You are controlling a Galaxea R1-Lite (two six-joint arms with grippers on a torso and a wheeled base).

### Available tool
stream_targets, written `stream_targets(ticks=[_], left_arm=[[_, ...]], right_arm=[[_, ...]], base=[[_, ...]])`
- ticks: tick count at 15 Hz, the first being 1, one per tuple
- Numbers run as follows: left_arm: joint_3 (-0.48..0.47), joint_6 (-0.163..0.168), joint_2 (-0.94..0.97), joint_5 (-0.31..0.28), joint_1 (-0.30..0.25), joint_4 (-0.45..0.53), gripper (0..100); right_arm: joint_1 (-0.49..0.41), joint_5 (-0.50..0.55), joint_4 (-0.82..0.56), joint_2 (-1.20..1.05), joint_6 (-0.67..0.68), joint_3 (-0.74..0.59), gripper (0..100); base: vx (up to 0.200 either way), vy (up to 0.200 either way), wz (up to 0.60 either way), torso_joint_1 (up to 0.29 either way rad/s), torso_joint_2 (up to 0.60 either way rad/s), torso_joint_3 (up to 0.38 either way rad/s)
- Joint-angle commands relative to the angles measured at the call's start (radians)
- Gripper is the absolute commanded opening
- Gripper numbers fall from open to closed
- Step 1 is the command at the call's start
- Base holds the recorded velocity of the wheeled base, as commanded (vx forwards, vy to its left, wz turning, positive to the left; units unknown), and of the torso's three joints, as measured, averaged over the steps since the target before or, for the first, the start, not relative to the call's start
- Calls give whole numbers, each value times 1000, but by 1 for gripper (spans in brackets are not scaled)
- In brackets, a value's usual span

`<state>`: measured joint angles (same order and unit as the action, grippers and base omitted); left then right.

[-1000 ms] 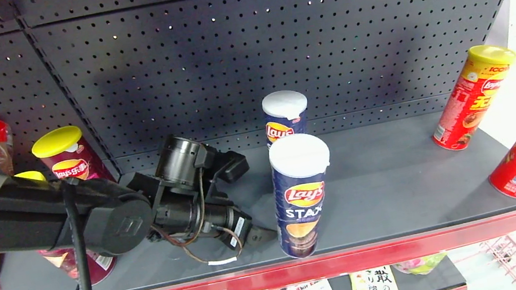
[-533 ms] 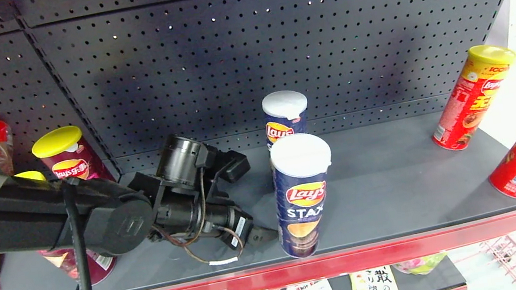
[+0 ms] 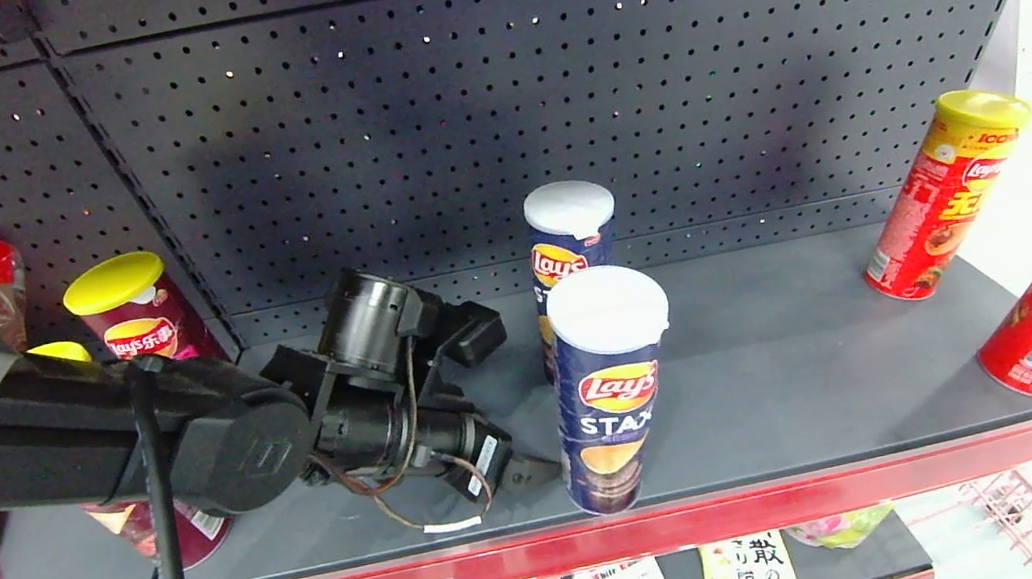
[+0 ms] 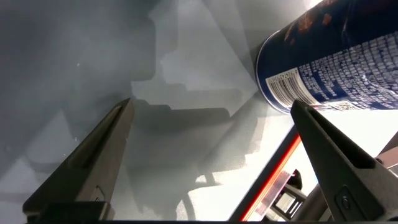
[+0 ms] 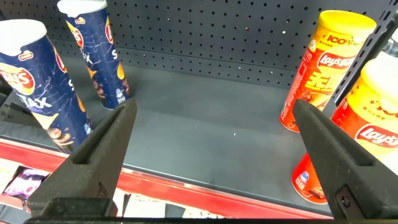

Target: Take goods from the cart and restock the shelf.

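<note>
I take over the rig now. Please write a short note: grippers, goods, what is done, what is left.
Left gripper: open, empty, low over the shelf, beside the front blue can.
Right gripper: open, empty, in front of the shelf.
Goods: front blue can upright near the shelf edge, back blue can behind it, red cans at the right end.
Done: front blue can is on the shelf, not gripped.
Left: likely pull the left arm back, fetch the next item.

Your left arm point(image 3: 226, 451) shows matte black, grey-shelled, brown cables point(image 3: 360, 490) looping; your left gripper point(image 4: 211, 104) has dark wedge fingers point(image 4: 93, 162).
</note>
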<state>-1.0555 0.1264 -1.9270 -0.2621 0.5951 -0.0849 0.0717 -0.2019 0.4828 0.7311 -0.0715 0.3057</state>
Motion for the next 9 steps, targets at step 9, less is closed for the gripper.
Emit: stream_targets(ticks=[9], left_arm=[[385, 1, 729, 70, -97, 16, 100]], right_arm=[[2, -5, 0, -90, -4, -143, 100]], base=[[0, 0, 0, 0, 0, 0]])
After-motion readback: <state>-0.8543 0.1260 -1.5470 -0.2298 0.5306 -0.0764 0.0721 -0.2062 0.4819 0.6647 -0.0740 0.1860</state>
